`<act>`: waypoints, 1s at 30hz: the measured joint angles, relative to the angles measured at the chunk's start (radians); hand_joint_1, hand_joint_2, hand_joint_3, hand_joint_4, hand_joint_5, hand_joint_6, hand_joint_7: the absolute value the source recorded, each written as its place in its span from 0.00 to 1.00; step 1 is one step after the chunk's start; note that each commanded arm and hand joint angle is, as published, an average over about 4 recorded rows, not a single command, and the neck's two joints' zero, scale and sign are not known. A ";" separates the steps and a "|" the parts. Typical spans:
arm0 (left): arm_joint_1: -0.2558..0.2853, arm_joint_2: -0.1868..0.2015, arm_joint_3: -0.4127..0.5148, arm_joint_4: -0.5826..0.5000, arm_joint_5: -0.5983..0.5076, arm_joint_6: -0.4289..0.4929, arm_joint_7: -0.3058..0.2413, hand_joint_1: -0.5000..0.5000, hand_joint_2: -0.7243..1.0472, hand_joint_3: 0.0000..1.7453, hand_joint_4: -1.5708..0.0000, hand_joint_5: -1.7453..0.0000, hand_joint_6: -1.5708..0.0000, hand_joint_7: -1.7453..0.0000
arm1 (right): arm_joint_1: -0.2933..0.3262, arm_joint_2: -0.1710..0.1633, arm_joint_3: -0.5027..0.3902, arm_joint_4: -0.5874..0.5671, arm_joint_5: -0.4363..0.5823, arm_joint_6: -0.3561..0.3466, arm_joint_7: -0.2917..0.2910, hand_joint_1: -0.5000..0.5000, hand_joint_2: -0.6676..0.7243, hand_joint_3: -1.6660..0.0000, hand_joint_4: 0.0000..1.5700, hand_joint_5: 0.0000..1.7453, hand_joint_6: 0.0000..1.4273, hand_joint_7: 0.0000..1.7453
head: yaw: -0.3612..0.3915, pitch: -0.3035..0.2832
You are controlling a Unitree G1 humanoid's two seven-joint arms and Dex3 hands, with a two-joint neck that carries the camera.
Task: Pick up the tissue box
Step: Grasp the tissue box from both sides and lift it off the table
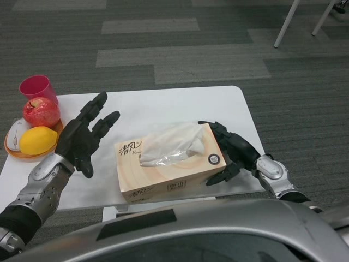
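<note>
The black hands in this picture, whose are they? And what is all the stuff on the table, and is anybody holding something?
They belong to a robot shaped a bit like a person. The picture comes from a camera in its head, looking down, so you see what it sees. Its left hand is on the picture's left, open, fingers spread, raised beside the tissue box without touching it. Its right hand is against the box's other end, fingers curved around it. The box lies flat on the white table, a tissue poking out the top. At the table's left side a wooden plate carries a red apple, a lemon and something white I cannot identify. A pink cup stands behind them. Nothing is lifted yet.
</note>
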State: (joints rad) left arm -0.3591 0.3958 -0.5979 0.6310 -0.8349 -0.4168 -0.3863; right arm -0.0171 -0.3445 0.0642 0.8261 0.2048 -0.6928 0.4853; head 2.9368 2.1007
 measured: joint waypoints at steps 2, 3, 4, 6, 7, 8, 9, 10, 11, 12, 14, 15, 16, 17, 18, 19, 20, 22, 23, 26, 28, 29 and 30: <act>0.000 -0.002 -0.002 0.002 0.000 0.000 0.001 1.00 0.10 0.00 1.00 0.76 1.00 0.92 | -0.002 0.008 0.000 0.002 -0.004 -0.001 -0.012 0.04 0.36 0.86 0.00 0.00 0.00 0.16 | 0.005 0.000; -0.001 -0.003 -0.002 0.002 -0.001 0.000 0.001 1.00 0.10 0.00 1.00 0.76 1.00 0.92 | -0.004 0.011 0.001 0.004 -0.004 -0.001 -0.016 0.04 0.36 0.86 0.00 0.00 0.00 0.16 | 0.007 0.001; -0.001 -0.003 -0.003 0.003 -0.001 0.000 0.002 1.00 0.10 0.00 1.00 0.76 1.00 0.92 | -0.006 0.013 0.001 0.005 -0.005 -0.002 -0.020 0.04 0.36 0.86 0.00 0.00 0.00 0.16 | 0.008 0.002; -0.001 -0.004 -0.005 0.004 -0.003 -0.001 0.005 1.00 0.10 0.00 1.00 0.76 1.00 0.92 | -0.012 0.020 0.002 0.012 -0.006 -0.002 -0.029 0.04 0.36 0.86 0.00 0.00 0.00 0.16 | 0.009 0.003; -0.001 -0.005 -0.006 0.005 -0.004 -0.001 0.006 1.00 0.10 0.00 1.00 0.76 1.00 0.92 | -0.015 0.024 0.002 0.015 -0.007 -0.003 -0.034 0.04 0.36 0.86 0.00 0.00 0.00 0.16 | 0.009 0.003; -0.001 -0.006 -0.007 0.006 -0.006 -0.001 0.007 1.00 0.10 0.00 1.00 0.76 1.00 0.92 | -0.019 0.028 0.002 0.020 -0.008 -0.003 -0.040 0.04 0.36 0.86 0.00 0.00 0.00 0.16 | 0.009 0.003; -0.002 -0.007 -0.007 0.007 -0.009 -0.002 0.008 1.00 0.10 0.00 1.00 0.76 1.00 0.92 | -0.023 0.033 0.003 0.023 -0.009 -0.004 -0.047 0.04 0.36 0.86 0.00 0.00 0.00 0.16 | 0.010 0.004; -0.002 -0.009 -0.008 0.009 -0.012 -0.004 0.010 1.00 0.10 0.00 1.00 0.76 1.00 0.92 | -0.026 0.037 0.003 0.027 -0.010 -0.004 -0.054 0.04 0.36 0.86 0.00 0.00 0.00 0.16 | 0.012 0.005; -0.002 -0.011 -0.008 0.011 -0.016 -0.006 0.011 1.00 0.10 0.00 1.00 0.76 1.00 0.92 | -0.030 0.041 0.005 0.030 -0.012 -0.005 -0.062 0.04 0.36 0.86 0.00 0.00 0.00 0.16 | 0.013 0.006; -0.002 -0.014 -0.009 0.014 -0.019 -0.009 0.013 1.00 0.10 0.00 1.00 0.76 1.00 0.92 | -0.034 0.046 0.006 0.033 -0.013 -0.005 -0.070 0.04 0.35 0.86 0.00 0.00 0.00 0.16 | 0.015 0.007; -0.002 -0.019 -0.010 0.019 -0.022 -0.014 0.016 1.00 0.10 0.00 1.00 0.76 1.00 0.92 | -0.041 0.054 0.009 0.037 -0.015 -0.005 -0.084 0.04 0.34 0.86 0.00 0.00 0.00 0.16 | 0.017 0.008; -0.002 -0.022 -0.010 0.021 -0.022 -0.016 0.016 1.00 0.10 0.00 1.00 0.76 1.00 0.92 | -0.044 0.057 0.010 0.038 -0.017 -0.005 -0.093 0.04 0.34 0.86 0.00 0.00 0.00 0.16 | 0.018 0.008; -0.003 -0.023 -0.010 0.022 -0.023 -0.018 0.016 1.00 0.10 0.00 1.00 0.76 1.00 0.92 | -0.047 0.060 0.011 0.040 -0.018 -0.005 -0.102 0.05 0.34 0.85 0.00 0.00 0.00 0.15 | 0.018 0.009; -0.003 -0.025 -0.010 0.024 -0.024 -0.019 0.017 1.00 0.10 0.00 1.00 0.76 1.00 0.92 | -0.050 0.064 0.012 0.041 -0.020 -0.005 -0.112 0.05 0.34 0.83 0.00 0.00 0.00 0.15 | 0.019 0.009; -0.003 -0.026 -0.010 0.025 -0.027 -0.021 0.017 1.00 0.10 0.00 1.00 0.76 1.00 0.92 | -0.052 0.068 0.014 0.042 -0.022 -0.005 -0.121 0.06 0.33 0.82 0.00 0.00 0.00 0.14 | 0.020 0.009; -0.003 -0.027 -0.010 0.026 -0.031 -0.023 0.018 1.00 0.10 0.00 1.00 0.76 1.00 0.92 | -0.054 0.071 0.016 0.042 -0.022 -0.005 -0.130 0.07 0.32 0.81 0.00 0.00 0.00 0.13 | 0.021 0.010; -0.003 -0.028 -0.010 0.027 -0.036 -0.025 0.019 1.00 0.10 0.00 1.00 0.76 1.00 0.92 | -0.056 0.074 0.019 0.043 -0.023 -0.005 -0.140 0.06 0.32 0.81 0.00 0.00 0.00 0.13 | 0.022 0.010; -0.004 -0.029 -0.010 0.028 -0.046 -0.031 0.023 1.00 0.10 0.00 1.00 0.76 1.00 0.92 | -0.057 0.078 0.025 0.043 -0.024 -0.005 -0.157 0.07 0.32 0.81 0.00 0.00 0.00 0.12 | 0.024 0.011; -0.004 -0.029 -0.010 0.028 -0.048 -0.036 0.025 1.00 0.09 0.00 1.00 0.76 1.00 0.92 | -0.058 0.080 0.027 0.044 -0.024 -0.005 -0.166 0.06 0.32 0.81 0.00 0.00 0.00 0.12 | 0.026 0.011; -0.004 -0.030 -0.010 0.030 -0.050 -0.045 0.033 1.00 0.09 0.00 1.00 0.76 1.00 0.92 | -0.059 0.086 0.031 0.045 -0.024 -0.005 -0.184 0.05 0.32 0.81 0.00 0.01 0.00 0.12 | 0.033 0.011; -0.004 -0.031 -0.010 0.033 -0.051 -0.049 0.036 1.00 0.10 0.00 1.00 0.76 1.00 0.92 | -0.060 0.088 0.035 0.045 -0.024 -0.005 -0.188 0.07 0.32 0.81 0.00 0.01 0.00 0.12 | 0.035 0.011; -0.004 -0.031 -0.010 0.035 -0.051 -0.052 0.038 1.00 0.10 0.00 1.00 0.76 1.00 0.92 | -0.060 0.089 0.038 0.046 -0.024 -0.006 -0.190 0.08 0.32 0.81 0.00 0.01 0.00 0.12 | 0.036 0.011; -0.004 -0.033 -0.010 0.036 -0.051 -0.056 0.040 1.00 0.10 0.00 1.00 0.76 1.00 0.92 | -0.061 0.089 0.041 0.046 -0.024 -0.006 -0.191 0.08 0.32 0.81 0.00 0.01 0.00 0.12 | 0.041 0.010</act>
State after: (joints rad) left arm -0.3632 0.3629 -0.6082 0.6672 -0.8859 -0.4728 -0.3459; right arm -0.0780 -0.2557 0.1048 0.8717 0.1808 -0.6983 0.2941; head 2.9774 2.1103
